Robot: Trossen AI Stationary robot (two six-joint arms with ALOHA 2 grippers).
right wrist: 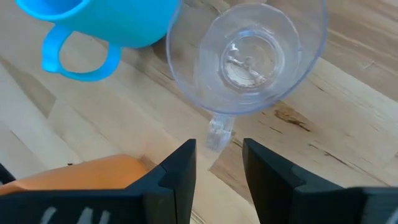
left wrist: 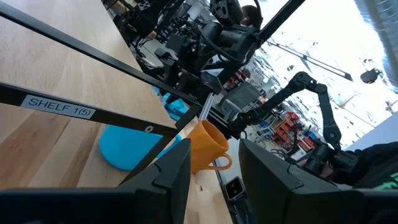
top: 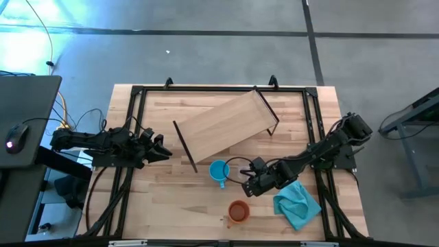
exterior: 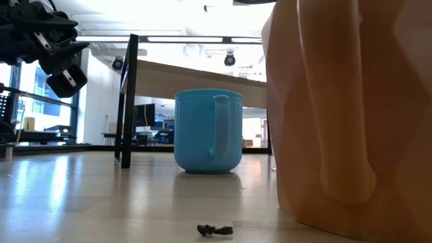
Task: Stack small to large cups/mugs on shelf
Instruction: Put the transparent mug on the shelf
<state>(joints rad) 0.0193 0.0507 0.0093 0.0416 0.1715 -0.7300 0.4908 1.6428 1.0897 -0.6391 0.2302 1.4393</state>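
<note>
A small clear cup (right wrist: 249,56) stands upright on the tabletop, its handle (right wrist: 219,134) pointing at my right gripper (right wrist: 217,155). That gripper is open, with a fingertip on either side of the handle's end, and no touch shows. In the high view the gripper (top: 248,184) is just near of the clear cup (top: 238,169). The blue mug (top: 219,171) stands to the cup's left, and the orange-brown mug (top: 239,211) stands nearer the front edge. The shelf (top: 226,127) stands askew at the back. My left gripper (top: 163,147) is open and empty, left of the shelf.
A teal cloth (top: 296,203) lies crumpled at the front right, under my right arm. The shelf's black end frame (top: 185,146) stands close to my left gripper. A black metal frame (top: 312,103) runs round the table's edges. A small dark scrap (exterior: 214,230) lies near the front.
</note>
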